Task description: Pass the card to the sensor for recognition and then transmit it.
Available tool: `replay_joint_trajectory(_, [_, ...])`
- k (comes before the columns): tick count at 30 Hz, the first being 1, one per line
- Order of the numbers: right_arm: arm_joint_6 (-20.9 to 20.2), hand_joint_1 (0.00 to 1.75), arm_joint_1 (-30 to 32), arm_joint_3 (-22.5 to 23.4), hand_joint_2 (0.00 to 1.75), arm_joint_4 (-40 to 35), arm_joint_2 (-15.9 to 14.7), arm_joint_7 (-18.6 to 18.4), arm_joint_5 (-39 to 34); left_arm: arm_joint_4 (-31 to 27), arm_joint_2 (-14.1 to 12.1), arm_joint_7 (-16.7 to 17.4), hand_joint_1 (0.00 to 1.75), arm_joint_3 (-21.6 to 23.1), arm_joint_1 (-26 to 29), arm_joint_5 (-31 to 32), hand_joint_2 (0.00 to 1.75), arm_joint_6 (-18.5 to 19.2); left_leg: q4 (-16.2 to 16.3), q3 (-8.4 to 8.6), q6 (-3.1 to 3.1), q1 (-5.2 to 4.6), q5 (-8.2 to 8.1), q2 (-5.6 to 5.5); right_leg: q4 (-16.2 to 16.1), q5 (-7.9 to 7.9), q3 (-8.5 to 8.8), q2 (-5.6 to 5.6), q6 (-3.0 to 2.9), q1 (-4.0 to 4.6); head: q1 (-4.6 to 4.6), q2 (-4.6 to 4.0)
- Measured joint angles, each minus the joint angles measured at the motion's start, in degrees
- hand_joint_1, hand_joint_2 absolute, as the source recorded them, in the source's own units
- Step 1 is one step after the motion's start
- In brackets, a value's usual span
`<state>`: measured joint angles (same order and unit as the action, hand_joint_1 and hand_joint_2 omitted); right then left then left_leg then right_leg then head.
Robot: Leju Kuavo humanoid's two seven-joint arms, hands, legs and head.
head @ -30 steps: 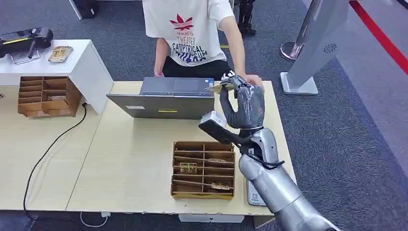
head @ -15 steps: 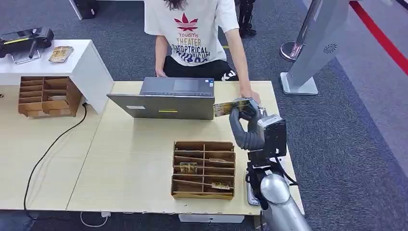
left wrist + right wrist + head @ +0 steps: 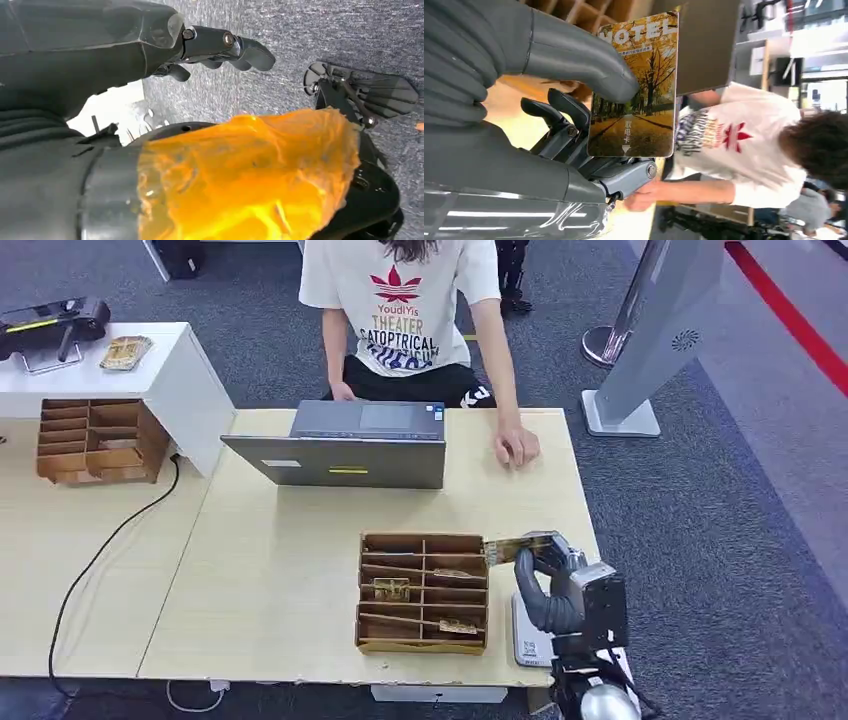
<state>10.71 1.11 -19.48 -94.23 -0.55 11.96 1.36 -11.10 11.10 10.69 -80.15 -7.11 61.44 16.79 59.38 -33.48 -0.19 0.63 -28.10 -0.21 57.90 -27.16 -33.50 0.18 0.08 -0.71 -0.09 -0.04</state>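
Observation:
My right hand hangs over the table's near right corner and pinches a hotel card between thumb and fingers. The card juts toward the cardboard organizer and hovers at its right rim. In the right wrist view the card shows an autumn tree picture with the word HOTEL, held flat under the thumb. A white sensor pad with a printed code lies just under the hand, partly hidden. My left hand hangs over grey carpet, its fingers loosely extended and holding nothing.
A person sits behind the table with one hand resting on the tabletop. An open laptop stands at the back. A second organizer and a white cabinet are at the left; a grey kiosk stands at the right.
My right hand has drawn back from the person's hand at the far side of the table to the near right corner, still holding the card, and now hovers over the white pad.

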Motion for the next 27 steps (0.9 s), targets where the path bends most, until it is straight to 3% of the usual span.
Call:
replay_joint_trajectory(9, [0.13, 1.75, 4.32, 0.96, 1.75, -1.11, -1.35, -0.92, 1.27, 0.00, -0.04, -0.04, 0.00, -1.46, 0.03, -1.20, 0.00, 0.02, 0.01, 0.02, 0.00, 0.00, 0.00, -0.02, 0.00, 0.00, 0.03, -0.05, 0.00, 0.00, 0.02, 0.00])
replay_joint_trajectory(18, [3.61, 1.75, 9.36, 1.36, 1.75, -3.30, -4.00, -1.25, 6.03, 0.00, -0.11, -0.24, 0.00, -2.91, 0.11, -2.54, 0.00, 0.00, 0.00, 0.00, 0.03, -0.01, -0.02, -0.01, -0.01, -0.02, 0.02, -0.03, 0.02, 0.00, 0.02, 0.00])
replay_joint_trajectory(27, [10.65, 1.75, 10.20, 0.74, 1.75, -3.58, -5.81, -5.71, 20.83, 0.00, -0.09, -0.42, 0.00, -3.30, 0.11, -2.97, 0.00, -0.46, 0.00, 0.01, 0.03, -0.01, -0.01, -0.01, 0.00, -0.02, 0.03, -0.03, 0.02, 0.00, 0.02, 0.00])
